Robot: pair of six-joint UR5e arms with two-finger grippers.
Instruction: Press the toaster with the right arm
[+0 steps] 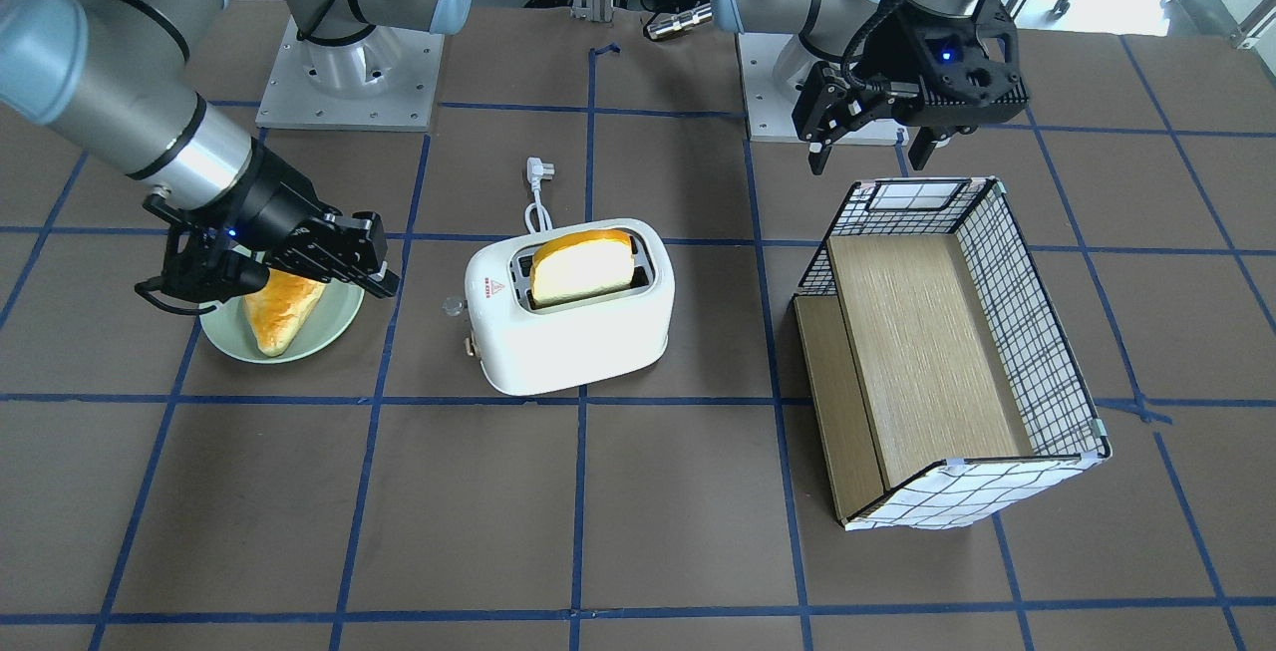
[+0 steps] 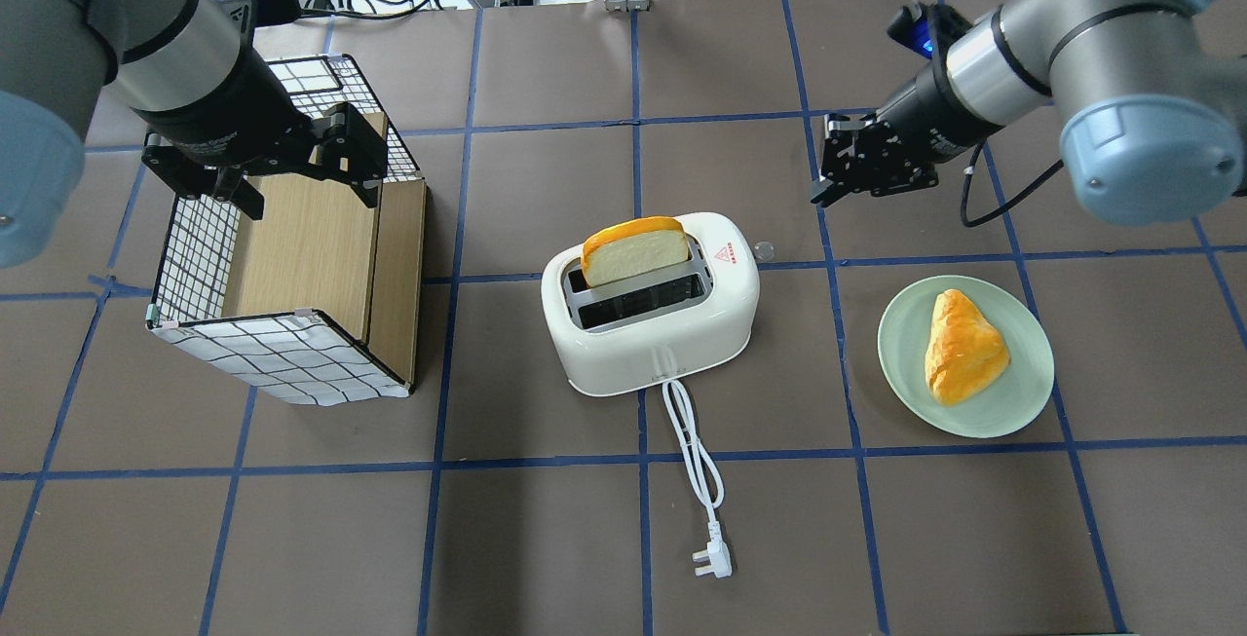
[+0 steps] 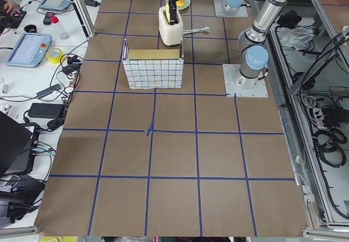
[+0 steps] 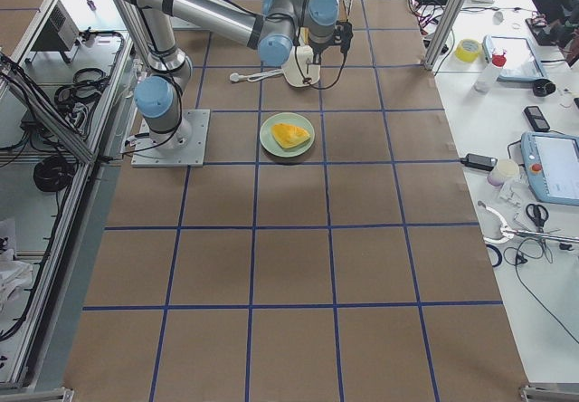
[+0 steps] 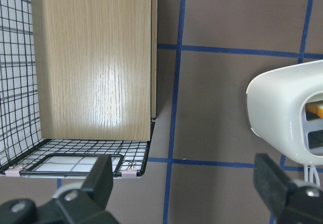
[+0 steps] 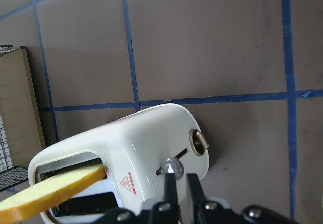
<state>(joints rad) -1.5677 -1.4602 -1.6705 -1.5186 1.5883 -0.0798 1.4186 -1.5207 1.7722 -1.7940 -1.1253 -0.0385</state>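
Note:
The glossy white toaster [image 2: 672,324] stands mid-table with a bread slice [image 2: 633,251] upright in its slot; it also shows in the front view [image 1: 568,342]. Its end toward my right arm carries a small clear knob [image 6: 171,166] on a slit and a tan round piece [image 6: 198,143]. My right gripper [image 2: 826,183] is shut and empty, and hovers off that end, tilted toward it. In the right wrist view its tips [image 6: 180,176] appear just over the clear knob, not touching. My left gripper [image 2: 302,168] is open and empty above the basket.
A green plate [image 2: 1023,392] with a pastry [image 2: 960,349] lies under and beside my right arm. A wire basket [image 2: 283,354] with wooden boards stands at the left. The toaster's white cord and plug [image 2: 711,563] trail toward the robot's side.

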